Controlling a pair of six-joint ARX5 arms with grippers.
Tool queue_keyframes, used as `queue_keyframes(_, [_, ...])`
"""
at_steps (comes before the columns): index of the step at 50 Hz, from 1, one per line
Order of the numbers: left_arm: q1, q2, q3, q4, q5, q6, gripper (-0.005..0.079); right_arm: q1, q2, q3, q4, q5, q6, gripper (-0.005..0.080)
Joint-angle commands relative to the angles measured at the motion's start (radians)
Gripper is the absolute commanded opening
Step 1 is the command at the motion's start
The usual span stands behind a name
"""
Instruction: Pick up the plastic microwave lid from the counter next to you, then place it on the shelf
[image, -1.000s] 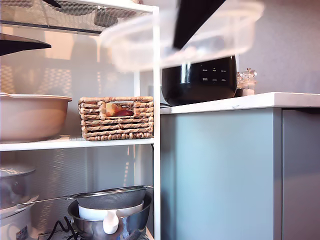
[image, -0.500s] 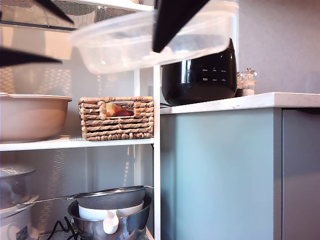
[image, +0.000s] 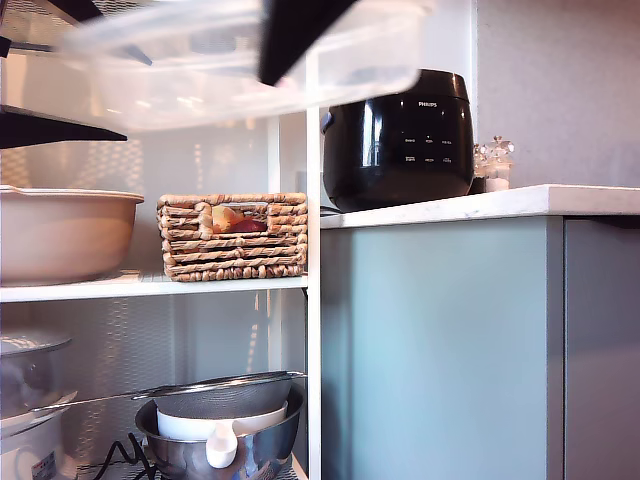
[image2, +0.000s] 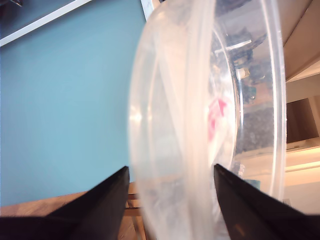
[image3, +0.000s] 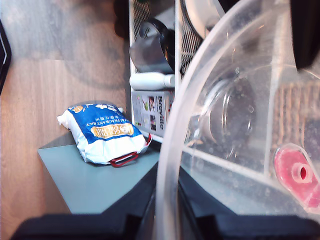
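Midway to the shelf: the plastic microwave lid (image: 240, 70) is off the counter (image: 480, 205) and rides high in the exterior view, level with the shelf's (image: 312, 300) upper tier, not yet set down. My first gripper (image2: 170, 180) clamps its rim between both jaws; my second gripper (image3: 167, 220) pinches the rim too. Against half a second ago, the lid has slid toward the exterior view's left, uncovering the black Philips cooker (image: 400, 140).
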Motion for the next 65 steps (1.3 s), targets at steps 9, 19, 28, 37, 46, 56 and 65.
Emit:
queue_keyframes(9, [-0.003, 0.004, 0.017, -0.007, 0.001, 0.0, 0.0209, 0.048, -0.002, 0.003, 0.027, 0.069, -0.03, -0.0012])
queue_keyframes(19, [-0.003, 0.003, 0.017, 0.004, 0.0, 0.0, -0.0025, 0.047, -0.002, 0.003, 0.027, 0.13, -0.028, -0.0012])
queue_keyframes(28, [-0.002, 0.003, 0.018, 0.01, -0.027, 0.0, -0.0024, 0.042, -0.002, 0.003, 0.029, 0.13, -0.027, -0.001])
queue_keyframes(37, [-0.002, 0.003, 0.018, 0.005, -0.06, 0.0, -0.0024, 0.042, -0.002, 0.003, 0.029, 0.134, -0.015, 0.0083])
queue_keyframes(46, [-0.002, 0.003, 0.018, 0.003, -0.099, 0.0, -0.0024, 0.042, -0.004, 0.003, 0.027, 0.166, 0.029, 0.0177])
queue_keyframes(56, [0.0, 0.004, 0.018, 0.002, -0.145, 0.002, -0.0024, 0.042, -0.018, 0.003, 0.027, 0.223, 0.029, 0.0177])
queue_keyframes(65, [0.027, 0.004, 0.018, -0.006, -0.188, 0.013, -0.0024, 0.042, -0.061, 0.003, 0.026, 0.262, 0.062, 0.0177])
